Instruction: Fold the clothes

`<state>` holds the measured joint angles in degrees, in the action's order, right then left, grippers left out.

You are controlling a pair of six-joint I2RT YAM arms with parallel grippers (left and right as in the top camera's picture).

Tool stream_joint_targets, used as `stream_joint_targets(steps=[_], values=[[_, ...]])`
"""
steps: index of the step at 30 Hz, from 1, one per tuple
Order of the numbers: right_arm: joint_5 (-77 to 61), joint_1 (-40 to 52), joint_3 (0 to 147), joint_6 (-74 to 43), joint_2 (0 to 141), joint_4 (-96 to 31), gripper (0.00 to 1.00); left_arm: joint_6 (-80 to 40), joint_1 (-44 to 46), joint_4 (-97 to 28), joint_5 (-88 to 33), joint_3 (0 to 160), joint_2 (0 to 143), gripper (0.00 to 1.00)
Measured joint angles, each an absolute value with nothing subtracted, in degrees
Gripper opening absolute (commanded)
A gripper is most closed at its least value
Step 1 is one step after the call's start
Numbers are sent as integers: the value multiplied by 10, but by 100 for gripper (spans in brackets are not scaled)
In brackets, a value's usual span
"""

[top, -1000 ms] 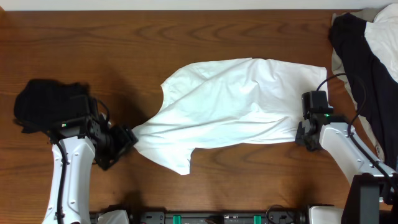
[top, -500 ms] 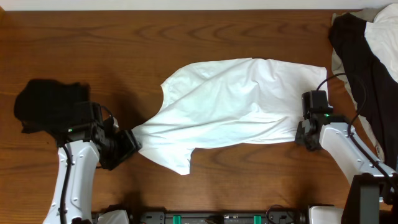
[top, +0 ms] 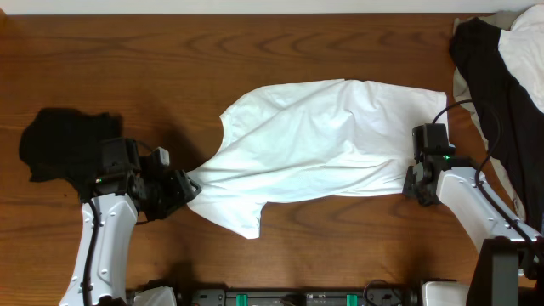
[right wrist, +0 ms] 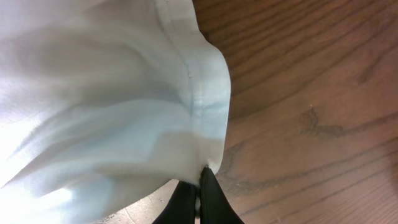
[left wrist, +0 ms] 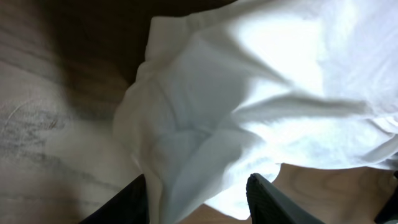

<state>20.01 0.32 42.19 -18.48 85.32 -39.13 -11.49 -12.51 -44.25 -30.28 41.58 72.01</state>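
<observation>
The clothes, a plain white T-shirt (top: 314,144), lie spread across the middle of the wooden table, drawn to a point at the left end. My left gripper (top: 183,187) is at that point. In the left wrist view its jaws (left wrist: 199,205) stand apart, with a bunched fold of the shirt (left wrist: 249,81) between them, against the left finger (left wrist: 134,202). My right gripper (top: 410,189) is at the shirt's lower right corner. The right wrist view shows it (right wrist: 199,186) shut on the hem of the shirt (right wrist: 112,93).
A small black folded garment (top: 59,144) lies at the left, just behind my left arm. A large black garment heaped with pale cloth (top: 497,76) fills the far right corner. Bare wood (top: 127,59) surrounds the shirt.
My left gripper has slid right onto the shirt's left tip, and its jaws have narrowed around the fold. The right gripper and its corner have not moved.
</observation>
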Motion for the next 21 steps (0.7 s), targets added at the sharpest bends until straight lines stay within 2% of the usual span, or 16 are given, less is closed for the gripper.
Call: stream_joint_targets(steps=[21], values=[[199, 3, 422, -185, 853, -391, 1, -115, -125, -407, -269, 416, 720, 51]])
